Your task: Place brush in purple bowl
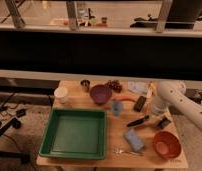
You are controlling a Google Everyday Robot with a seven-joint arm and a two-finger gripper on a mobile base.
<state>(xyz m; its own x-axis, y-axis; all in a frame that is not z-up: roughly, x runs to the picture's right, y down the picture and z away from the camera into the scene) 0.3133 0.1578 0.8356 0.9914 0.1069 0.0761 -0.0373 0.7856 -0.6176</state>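
The hand (163,121) is seen low over the right side of the worktop (110,121), at the end of the white arm (170,97) that comes in from the right edge. Whether anything is between its fingers cannot be made out.

The brush (138,121) is seen just to the left of the hand as viewed, its length slanted, with the nearer end close to the hand. Whether that end touches the hand cannot be told.

The purple bowl (100,93) stands farther left of the hand and farther back, well apart from the brush. A small blue cup (116,107) is found between the bowl and the brush. A black block (140,103) lies just behind the brush. An orange-red bowl (167,145) sits in front of the hand, near the worktop's front edge.
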